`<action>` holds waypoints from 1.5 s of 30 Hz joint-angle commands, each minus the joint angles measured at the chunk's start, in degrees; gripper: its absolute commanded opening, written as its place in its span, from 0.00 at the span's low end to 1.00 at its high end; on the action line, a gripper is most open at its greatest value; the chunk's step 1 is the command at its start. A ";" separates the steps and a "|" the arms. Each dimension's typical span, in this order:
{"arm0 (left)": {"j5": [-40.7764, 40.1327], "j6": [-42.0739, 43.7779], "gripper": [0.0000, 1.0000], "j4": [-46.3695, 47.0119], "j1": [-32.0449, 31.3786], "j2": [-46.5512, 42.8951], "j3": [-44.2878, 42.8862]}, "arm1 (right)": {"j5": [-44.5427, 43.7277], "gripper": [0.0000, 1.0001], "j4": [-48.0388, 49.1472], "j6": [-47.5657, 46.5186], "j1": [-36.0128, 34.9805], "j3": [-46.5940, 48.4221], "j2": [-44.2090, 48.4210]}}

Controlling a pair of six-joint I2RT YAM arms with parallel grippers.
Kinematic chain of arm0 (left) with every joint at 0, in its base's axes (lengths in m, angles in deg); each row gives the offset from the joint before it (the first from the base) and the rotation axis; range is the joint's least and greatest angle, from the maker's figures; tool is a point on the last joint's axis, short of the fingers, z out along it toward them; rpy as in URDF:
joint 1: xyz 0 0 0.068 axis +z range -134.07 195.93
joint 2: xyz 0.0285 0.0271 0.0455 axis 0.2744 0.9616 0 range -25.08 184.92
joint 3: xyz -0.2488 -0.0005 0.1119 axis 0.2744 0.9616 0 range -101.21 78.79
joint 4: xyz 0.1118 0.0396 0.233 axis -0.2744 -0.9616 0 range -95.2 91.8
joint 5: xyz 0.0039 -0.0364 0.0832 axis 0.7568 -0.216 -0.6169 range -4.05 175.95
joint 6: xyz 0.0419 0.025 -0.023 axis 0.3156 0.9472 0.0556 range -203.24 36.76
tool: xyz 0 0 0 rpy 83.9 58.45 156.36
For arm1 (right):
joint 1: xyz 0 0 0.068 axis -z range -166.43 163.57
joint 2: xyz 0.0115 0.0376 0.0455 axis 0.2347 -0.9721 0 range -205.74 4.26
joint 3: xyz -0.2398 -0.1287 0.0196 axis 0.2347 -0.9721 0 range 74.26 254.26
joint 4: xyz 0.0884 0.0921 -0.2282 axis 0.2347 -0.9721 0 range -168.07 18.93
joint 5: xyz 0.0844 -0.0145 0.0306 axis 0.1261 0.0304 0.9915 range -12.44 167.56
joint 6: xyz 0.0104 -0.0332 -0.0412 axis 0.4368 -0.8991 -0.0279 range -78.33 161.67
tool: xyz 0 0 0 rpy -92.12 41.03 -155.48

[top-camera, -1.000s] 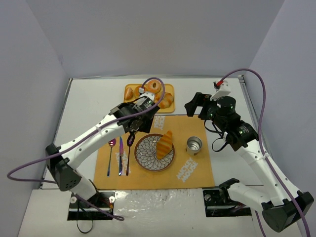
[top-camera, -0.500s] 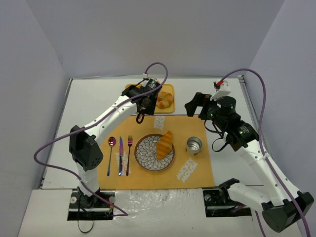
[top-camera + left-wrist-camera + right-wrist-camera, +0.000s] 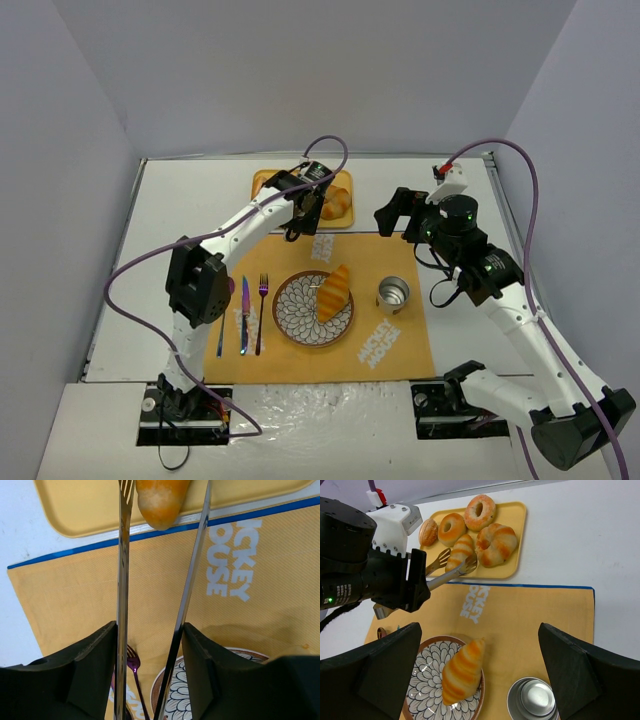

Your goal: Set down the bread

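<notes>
The orange placemat (image 3: 400, 262) has the yellow tray (image 3: 516, 516) just beyond its twelve o'clock edge. The patterned plate (image 3: 290, 316) carries the plated roll (image 3: 335, 292). The left gripper (image 3: 150, 630) clamps the tongs (image 3: 121, 580), their tips spread astride the tray roll (image 3: 460, 550).

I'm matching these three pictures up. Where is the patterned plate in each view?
Top external: plate just below centre.
Left wrist: plate a sliver at the bottom edge.
Right wrist: plate in the bottom left.
Shared landmark: white lettering on the orange placemat.
</notes>
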 commanded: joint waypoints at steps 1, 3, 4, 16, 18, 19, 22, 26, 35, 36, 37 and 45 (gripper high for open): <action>0.30 0.90 0.45 1.35 0.57 -1.32 -3.93 | -1.63 1.00 2.58 -0.70 -0.35 2.05 1.14; 0.23 0.97 0.41 1.35 0.61 -1.24 -3.86 | -2.66 1.00 2.44 -0.70 -0.32 1.95 1.18; 0.15 1.01 0.39 1.29 0.63 -1.24 -3.84 | -2.85 1.00 2.37 -0.73 -0.32 1.93 1.23; -2.72 1.34 0.12 0.02 0.19 -6.67 -2.35 | -3.04 1.00 2.22 -0.97 -0.32 2.02 0.85; -3.24 1.52 0.12 -0.43 0.00 -7.98 -2.43 | -3.04 1.00 2.22 -0.97 -0.40 2.02 0.76; -3.54 1.72 0.11 -0.77 -0.23 -9.02 -2.33 | -3.07 1.00 2.22 -1.00 -0.37 2.05 0.65; -4.34 2.25 0.10 -1.72 -1.02 -12.27 -1.92 | -3.16 1.00 2.31 -1.05 -0.36 2.14 0.54; -5.47 2.42 0.10 -3.37 -3.40 -16.17 0.16 | -3.18 1.00 2.22 -1.11 -0.32 2.13 0.50; -6.48 -1.59 0.10 -3.32 -9.76 -28.89 12.81 | -3.44 1.00 2.31 -1.15 -0.36 1.66 0.03; -6.41 -2.17 0.11 -3.65 -10.88 -30.05 14.19 | -3.40 1.00 2.31 -1.08 -0.40 1.66 -0.08; -6.32 -2.58 0.11 -4.04 -12.11 -31.17 15.34 | -3.39 1.00 2.31 -1.00 -0.41 1.66 -0.18; -6.76 -7.96 0.11 -6.97 -20.09 -38.42 23.64 | -3.42 1.00 2.55 -1.05 -0.44 1.84 -0.82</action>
